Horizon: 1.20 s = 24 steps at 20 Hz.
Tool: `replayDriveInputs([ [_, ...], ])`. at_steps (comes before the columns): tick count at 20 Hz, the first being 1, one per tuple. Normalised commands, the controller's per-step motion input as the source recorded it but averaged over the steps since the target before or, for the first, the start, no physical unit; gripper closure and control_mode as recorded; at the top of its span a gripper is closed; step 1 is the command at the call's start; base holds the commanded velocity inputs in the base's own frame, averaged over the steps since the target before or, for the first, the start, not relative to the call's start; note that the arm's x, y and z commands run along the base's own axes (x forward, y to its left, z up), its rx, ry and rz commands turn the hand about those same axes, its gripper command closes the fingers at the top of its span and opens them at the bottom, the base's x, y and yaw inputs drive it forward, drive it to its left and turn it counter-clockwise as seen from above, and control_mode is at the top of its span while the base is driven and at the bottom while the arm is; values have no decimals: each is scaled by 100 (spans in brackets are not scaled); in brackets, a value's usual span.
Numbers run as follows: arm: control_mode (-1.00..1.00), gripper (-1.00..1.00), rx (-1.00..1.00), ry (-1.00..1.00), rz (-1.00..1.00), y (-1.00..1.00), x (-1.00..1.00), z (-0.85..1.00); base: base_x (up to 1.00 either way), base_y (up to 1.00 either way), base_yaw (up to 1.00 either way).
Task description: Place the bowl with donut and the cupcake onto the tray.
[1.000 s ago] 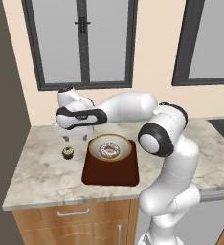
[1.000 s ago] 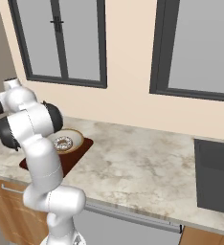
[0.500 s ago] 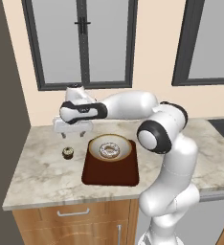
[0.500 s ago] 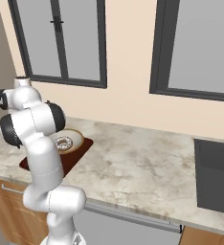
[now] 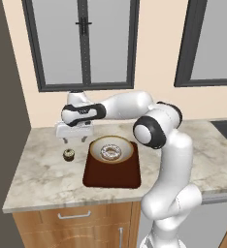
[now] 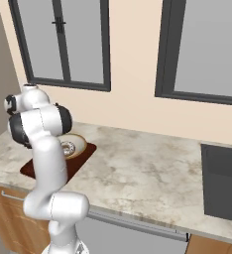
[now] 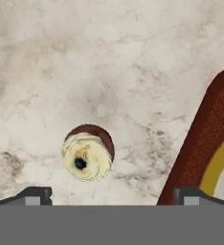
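Over the last second the gripper (image 5: 72, 140) has barely moved over the back-left of the counter (image 5: 42, 174) and hangs above and slightly behind the cupcake (image 5: 69, 155), which means the first half of the task is judged done and the second is only being approached. The bowl with the donut (image 5: 111, 152) is already seated on the far end of the tray (image 5: 111, 175). In the hand view the cupcake (image 7: 88, 152) is seen upright on the marble at about 7 o'clock of centre, with the tray's rounded edge (image 7: 200, 143) and the bowl's golden rim (image 7: 218, 162) at 4 o'clock. The two finger tips (image 7: 36, 195) are set wide apart with nothing between them (the cupcake lies between their lines, nearer the left one). Height above the counter cannot be read with confidence from these views. Bare marble surrounds the cupcake on every side, so room for descent is ample; the tray's near half is open for the placement.
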Motion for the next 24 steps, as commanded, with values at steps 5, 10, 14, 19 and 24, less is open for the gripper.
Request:
replayDriveInputs([
  [5,-100,-100,-8,5,0,34,28,-23,0,0,0],
  [10,-100,-100,-2,8,2,20,11,-13,0,0,0],
  [14,-100,-100,0,3,0,0,-20,12,0,0,0],
  [19,-100,-100,0,0,0,0,-23,-10,0,0,0],
  [24,-100,-100,0,0,0,-5,-17,-9,0,0,0],
])
